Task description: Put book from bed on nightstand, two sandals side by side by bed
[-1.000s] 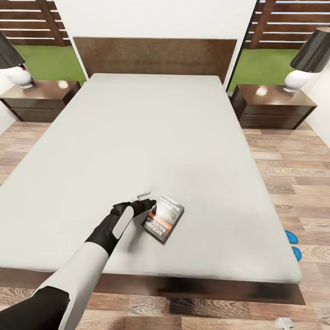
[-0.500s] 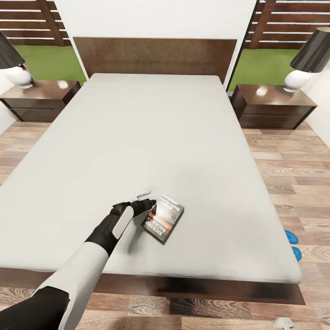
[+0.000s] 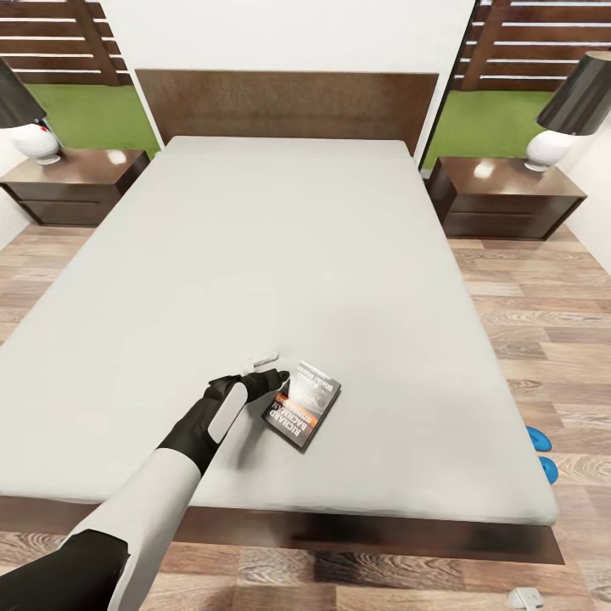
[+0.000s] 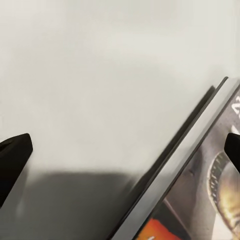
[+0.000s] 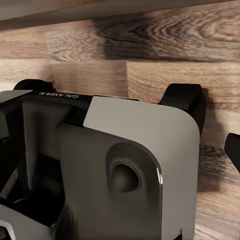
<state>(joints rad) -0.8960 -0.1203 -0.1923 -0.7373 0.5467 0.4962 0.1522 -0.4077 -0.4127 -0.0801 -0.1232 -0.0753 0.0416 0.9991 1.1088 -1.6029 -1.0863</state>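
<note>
On the bed [image 3: 255, 255], the left gripper [image 3: 273, 367] (jaws wide apart) straddles the book's [image 3: 302, 402] edge.

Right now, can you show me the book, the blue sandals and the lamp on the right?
book [image 3: 302, 402], head view, middle of its cover.
blue sandals [image 3: 538, 439], head view, the farther one's visible edge beside the bed.
right lamp [image 3: 585, 95], head view, its dark shade.

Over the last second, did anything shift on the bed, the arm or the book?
No visible change. The left gripper stays open at the book's edge on the bed, one finger over the cover and one beside it; the book lies flat, not gripped. The sandals remain on the floor.
</note>
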